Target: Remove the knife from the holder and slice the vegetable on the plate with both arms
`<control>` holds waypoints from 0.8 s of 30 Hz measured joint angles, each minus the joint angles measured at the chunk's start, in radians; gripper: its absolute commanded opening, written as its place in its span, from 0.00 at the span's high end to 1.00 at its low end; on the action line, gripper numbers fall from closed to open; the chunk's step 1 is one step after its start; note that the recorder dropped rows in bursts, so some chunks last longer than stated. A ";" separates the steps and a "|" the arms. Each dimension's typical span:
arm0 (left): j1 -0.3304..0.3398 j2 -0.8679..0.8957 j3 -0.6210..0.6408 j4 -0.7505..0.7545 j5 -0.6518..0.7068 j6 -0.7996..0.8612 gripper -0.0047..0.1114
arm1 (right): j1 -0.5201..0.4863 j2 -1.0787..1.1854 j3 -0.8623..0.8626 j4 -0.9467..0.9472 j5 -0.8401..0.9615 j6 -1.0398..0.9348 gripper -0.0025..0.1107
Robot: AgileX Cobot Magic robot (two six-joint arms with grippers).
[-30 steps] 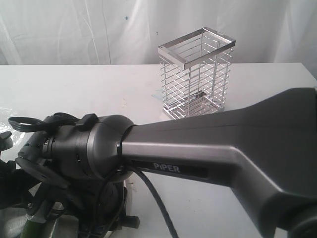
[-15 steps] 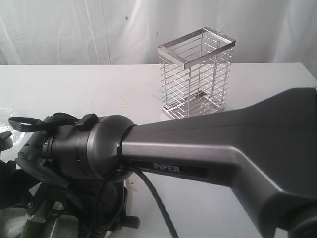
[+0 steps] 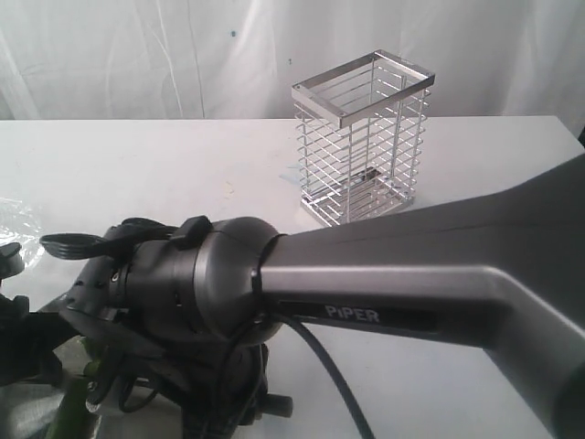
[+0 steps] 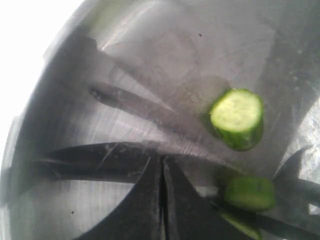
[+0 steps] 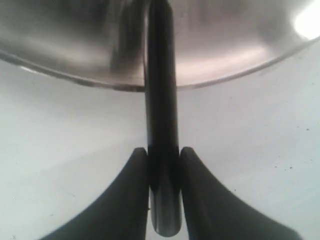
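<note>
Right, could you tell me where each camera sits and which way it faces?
Exterior view: behind the right arm, which fills the foreground, facing across the table to the holder.
Left wrist view: facing down into the plate at the cut vegetable; the shut left gripper shows.
Right wrist view: facing along the knife toward the plate rim; the right gripper clamps it.
Both wrist views share the plate.

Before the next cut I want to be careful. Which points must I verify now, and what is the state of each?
1. Knife held by right jaws: ok, clamped on its handle.
2. Holder emptied: ok.
3. Cut piece of vegetable lies on the plate: ok.
4. Left jaws steady the vegetable: cannot tell; they are shut, nothing visible between them.
5. Knife lined up over the uncut part: cannot tell.
</note>
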 measured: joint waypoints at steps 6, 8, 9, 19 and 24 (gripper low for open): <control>0.000 -0.003 0.000 -0.009 0.004 0.000 0.96 | 0.000 -0.017 0.000 -0.007 0.000 0.006 0.98; 0.000 -0.008 0.002 -0.009 0.017 0.000 0.96 | 0.000 -0.012 0.000 -0.007 0.000 0.006 0.98; 0.000 -0.016 0.004 -0.009 0.024 0.000 0.96 | 0.000 -0.005 0.000 -0.007 0.000 0.006 0.98; 0.000 -0.096 -0.067 -0.005 0.108 0.000 0.96 | 0.000 0.026 -0.022 0.032 0.002 0.002 0.98; 0.000 -0.113 -0.109 0.002 0.153 0.005 0.96 | 0.002 0.026 -0.054 0.047 0.000 -0.004 0.98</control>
